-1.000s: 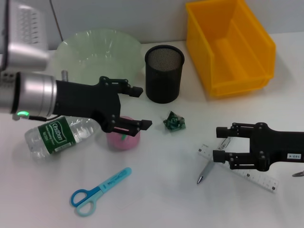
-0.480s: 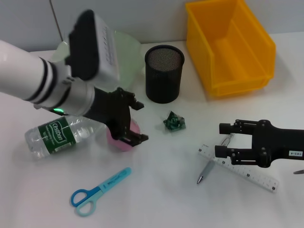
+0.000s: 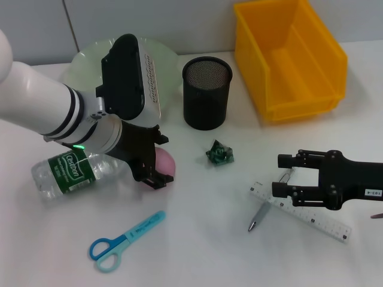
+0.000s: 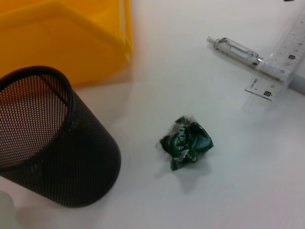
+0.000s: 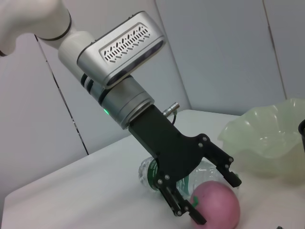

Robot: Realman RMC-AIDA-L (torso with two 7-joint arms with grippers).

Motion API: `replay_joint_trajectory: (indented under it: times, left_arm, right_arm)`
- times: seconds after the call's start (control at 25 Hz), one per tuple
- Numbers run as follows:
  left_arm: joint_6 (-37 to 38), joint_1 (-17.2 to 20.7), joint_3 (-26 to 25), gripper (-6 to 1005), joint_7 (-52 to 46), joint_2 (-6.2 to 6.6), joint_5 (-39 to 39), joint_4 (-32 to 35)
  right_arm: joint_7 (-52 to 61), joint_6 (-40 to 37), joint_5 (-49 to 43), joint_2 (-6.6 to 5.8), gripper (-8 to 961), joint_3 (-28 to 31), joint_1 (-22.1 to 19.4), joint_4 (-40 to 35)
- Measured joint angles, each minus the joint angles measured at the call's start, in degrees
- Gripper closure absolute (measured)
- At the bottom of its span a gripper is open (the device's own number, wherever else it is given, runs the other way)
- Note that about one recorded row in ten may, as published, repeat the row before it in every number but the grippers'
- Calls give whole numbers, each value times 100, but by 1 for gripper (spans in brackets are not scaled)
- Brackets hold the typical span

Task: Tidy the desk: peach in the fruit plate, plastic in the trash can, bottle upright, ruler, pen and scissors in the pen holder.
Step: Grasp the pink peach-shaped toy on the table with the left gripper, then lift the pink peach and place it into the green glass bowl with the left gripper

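Note:
The pink peach (image 3: pixel 167 162) lies on the white desk beside the fallen water bottle (image 3: pixel 69 171). My left gripper (image 3: pixel 159 160) is open and points down, its fingers straddling the peach; the right wrist view shows it (image 5: pixel 218 200) around the peach (image 5: pixel 217 204). My right gripper (image 3: pixel 279 175) is open, hovering by the far ends of the ruler (image 3: pixel 311 218) and pen (image 3: pixel 261 213). The blue scissors (image 3: pixel 124 241) lie at the front left. The green crumpled plastic (image 3: pixel 219 153) lies mid-desk, also in the left wrist view (image 4: pixel 186 145).
The black mesh pen holder (image 3: pixel 206 92) stands at the back centre. The yellow bin (image 3: pixel 290 57) is at the back right. The pale green fruit plate (image 3: pixel 90 57) sits at the back left, partly hidden by my left arm.
My left arm has swung over and tilted its gripper down onto the peach, fingers now on either side of it. The right gripper has barely moved.

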Motion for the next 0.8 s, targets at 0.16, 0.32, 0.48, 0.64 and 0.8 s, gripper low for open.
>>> replay_joint_trajectory:
  times: [0.16, 0.32, 0.48, 0.64, 0.8]
  left_arm:
    - [8, -2, 2, 213, -3, 0, 47, -24]
    - [40, -3, 5, 216, -5, 0, 55, -26]
    - [43, 3, 7, 380, -9, 0, 57, -26]
    - [42, 54, 10, 440, -15, 1, 26, 31]
    - [45, 57, 10, 503, -78, 0, 19, 40]
  right_arm:
    - [0, 0, -7, -5, 213, 0, 6, 0]
    - [1, 0, -8, -7, 213, 0, 4, 0]
    - [-11, -1, -6, -5, 213, 0, 1, 0]
    - [-13, -1, -4, -2, 213, 0, -1, 0]
    - [-12, -1, -1, 3, 214, 0, -1, 0]
